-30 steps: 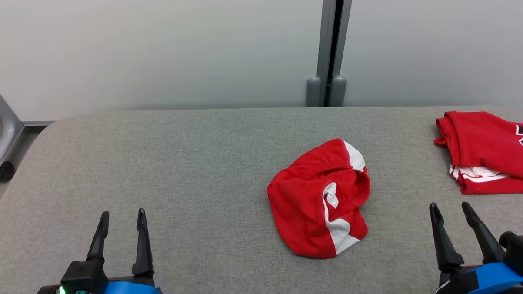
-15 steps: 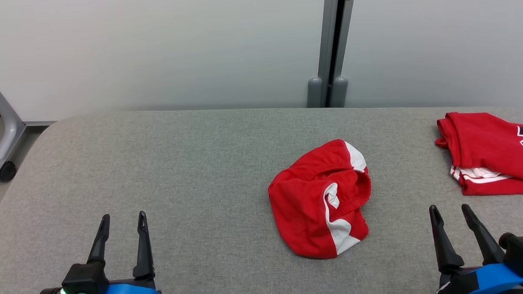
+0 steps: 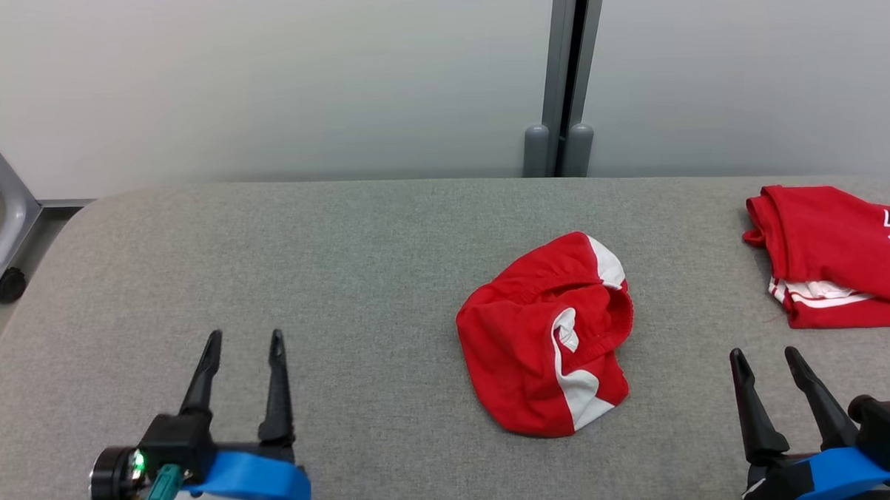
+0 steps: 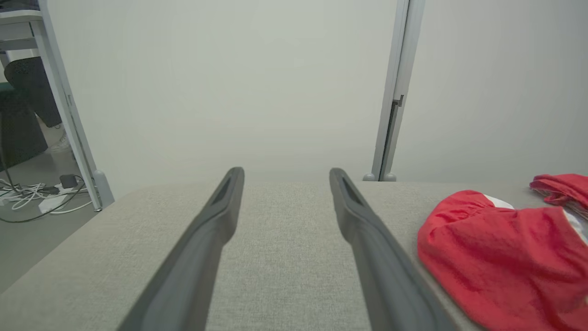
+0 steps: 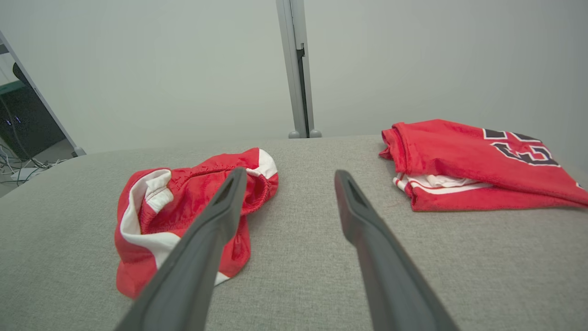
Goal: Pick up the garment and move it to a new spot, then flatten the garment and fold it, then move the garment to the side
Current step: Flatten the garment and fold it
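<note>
The garment [image 3: 544, 335] is a crumpled red piece with white side panels and an elastic waistband, lying in a heap near the middle of the grey padded table [image 3: 342, 268]. It also appears at the right in the left wrist view [image 4: 500, 257] and left of centre in the right wrist view [image 5: 183, 216]. My left gripper [image 3: 245, 346] stands open over bare table, well to the garment's left. My right gripper [image 3: 763, 359] is open at the lower right, apart from the garment, nothing between its fingers.
A folded red jersey [image 3: 837, 255] with dark numerals and white trim lies at the table's right end, seen too in the right wrist view [image 5: 473, 165]. A grey post [image 3: 568, 75] stands behind the table. A wheeled frame [image 3: 0, 221] stands off the left edge.
My left gripper has moved forward and to the right, closer to the garment. The right gripper and the garment have stayed put.
</note>
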Available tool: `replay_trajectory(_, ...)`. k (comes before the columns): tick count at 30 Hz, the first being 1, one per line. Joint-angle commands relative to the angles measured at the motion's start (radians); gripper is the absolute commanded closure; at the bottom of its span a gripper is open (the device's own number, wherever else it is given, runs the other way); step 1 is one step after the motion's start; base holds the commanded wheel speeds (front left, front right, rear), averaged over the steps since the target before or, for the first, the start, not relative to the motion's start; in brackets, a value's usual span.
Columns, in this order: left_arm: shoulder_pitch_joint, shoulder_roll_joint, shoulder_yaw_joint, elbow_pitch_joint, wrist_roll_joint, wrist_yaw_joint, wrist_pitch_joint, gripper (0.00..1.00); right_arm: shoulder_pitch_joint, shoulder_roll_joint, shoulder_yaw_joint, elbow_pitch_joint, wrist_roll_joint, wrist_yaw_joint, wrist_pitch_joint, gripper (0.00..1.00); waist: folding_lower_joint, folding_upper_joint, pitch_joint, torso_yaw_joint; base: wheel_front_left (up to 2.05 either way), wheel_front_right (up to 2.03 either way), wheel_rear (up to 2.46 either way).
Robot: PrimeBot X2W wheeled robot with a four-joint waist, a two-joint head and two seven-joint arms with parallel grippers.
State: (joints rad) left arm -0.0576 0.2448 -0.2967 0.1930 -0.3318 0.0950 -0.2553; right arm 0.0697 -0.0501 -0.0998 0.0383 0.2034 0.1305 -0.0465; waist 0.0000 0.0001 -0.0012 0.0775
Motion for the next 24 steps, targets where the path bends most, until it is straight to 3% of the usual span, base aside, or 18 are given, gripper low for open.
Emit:
replay_trajectory(1,-0.038,-0.011,-0.015,-0.002,0.011,-0.011,0.007,0.0,-0.003,-0.001,0.0,-0.003,-0.004,0.001,-0.002,0.0,0.0,-0.0001,0.005,0.0,0.0,0.0,0.0)
replay_trajectory(14,-0.403,-0.122,-0.238,0.078,0.072,-0.177,0.135,0.0,-0.055,-0.001,0.014,0.007,-0.001,0.001,-0.01,0.0,0.0,-0.0001,0.086,-0.071,0.0,0.0,0.0)
replay_trajectory(24,-0.511,-0.148,-0.387,0.232,0.058,-0.219,0.208,0.0,-0.09,-0.001,0.018,0.031,0.01,0.001,-0.038,0.0,0.0,-0.0001,0.147,-0.163,0.0,0.0,0.0)
